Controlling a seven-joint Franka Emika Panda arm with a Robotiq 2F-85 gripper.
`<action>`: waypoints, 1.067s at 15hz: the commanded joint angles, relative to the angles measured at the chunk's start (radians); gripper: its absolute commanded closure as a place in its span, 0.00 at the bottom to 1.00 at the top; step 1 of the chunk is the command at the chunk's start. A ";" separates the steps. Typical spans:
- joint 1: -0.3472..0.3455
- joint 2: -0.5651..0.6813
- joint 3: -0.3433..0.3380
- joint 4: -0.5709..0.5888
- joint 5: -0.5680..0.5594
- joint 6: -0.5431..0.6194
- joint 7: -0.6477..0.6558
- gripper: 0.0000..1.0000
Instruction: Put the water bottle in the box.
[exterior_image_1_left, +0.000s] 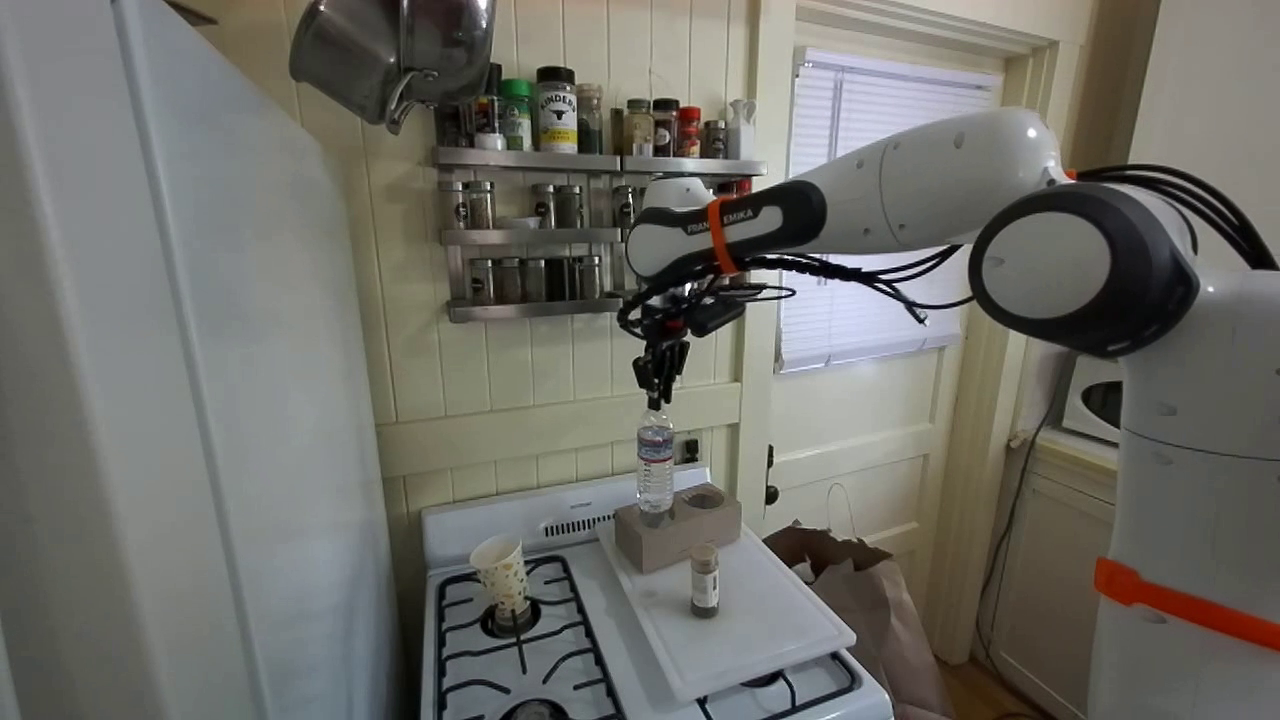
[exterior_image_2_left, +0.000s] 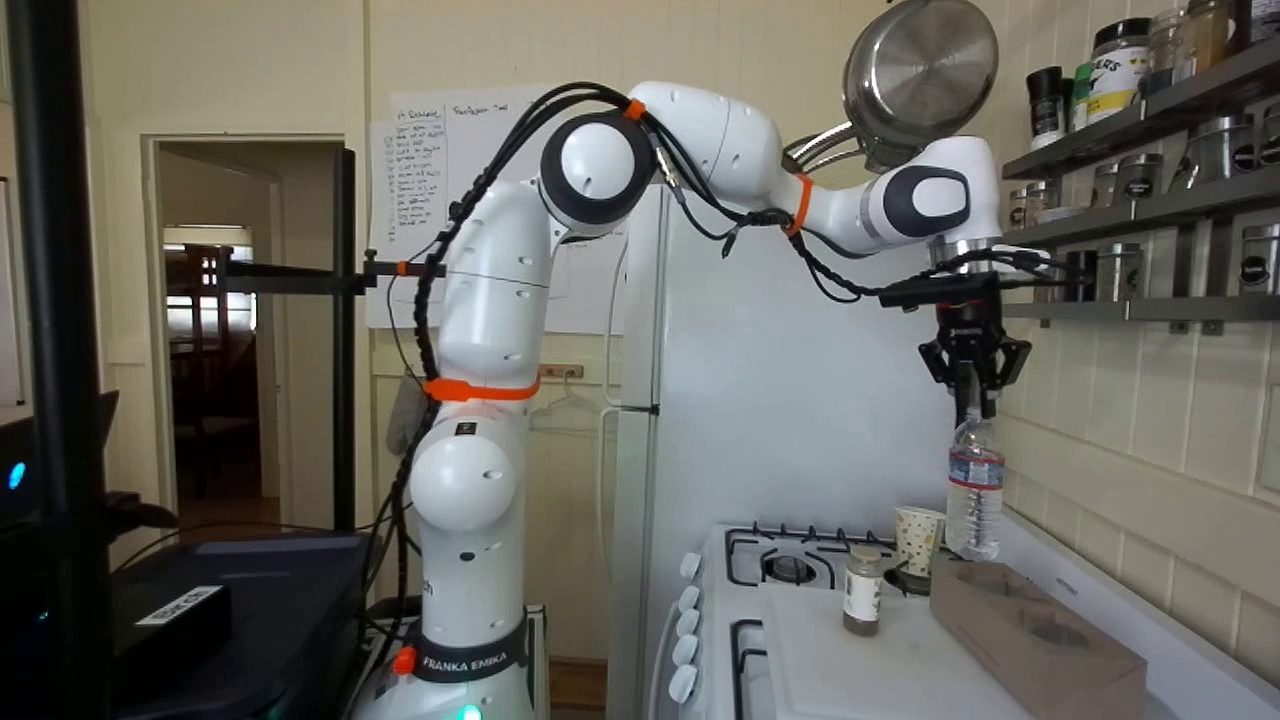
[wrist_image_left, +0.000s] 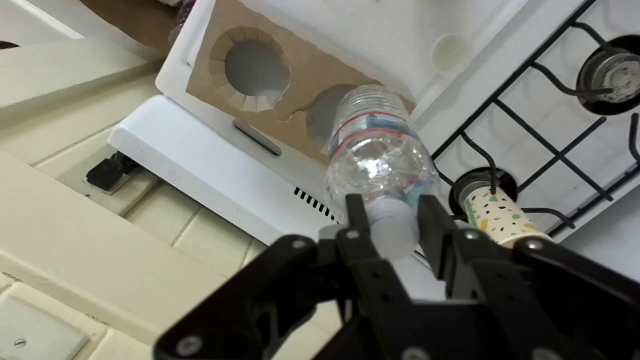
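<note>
The water bottle is clear ribbed plastic with a pale cap and a blue-and-red label. It shows in both exterior views (exterior_image_1_left: 655, 462) (exterior_image_2_left: 974, 510) and in the wrist view (wrist_image_left: 375, 150). My gripper (exterior_image_1_left: 655, 398) (exterior_image_2_left: 975, 410) (wrist_image_left: 389, 212) is shut on its cap from above, and the bottle hangs nearly upright. The low grey-beige box (exterior_image_1_left: 672, 545) (exterior_image_2_left: 1010, 635) (wrist_image_left: 305, 70) has two round holes in its top. The bottle's base is at one hole; in an exterior view it appears just above the box top. The bottle partly covers that hole.
The box stands on a white board (exterior_image_1_left: 760, 625) on the white stove (exterior_image_1_left: 590, 590). A small spice jar (exterior_image_1_left: 705, 580) (exterior_image_2_left: 862, 595) stands on the board. A patterned paper cup (exterior_image_1_left: 500, 572) (wrist_image_left: 502, 215) is on a burner. Wall shelves (exterior_image_1_left: 535, 236) hold jars behind the arm.
</note>
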 joint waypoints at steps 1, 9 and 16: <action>-0.006 0.047 0.005 0.038 -0.032 0.022 0.069 0.92; -0.004 0.131 0.004 0.105 -0.060 0.001 0.132 0.92; 0.002 0.193 0.008 0.139 -0.087 -0.013 0.149 0.92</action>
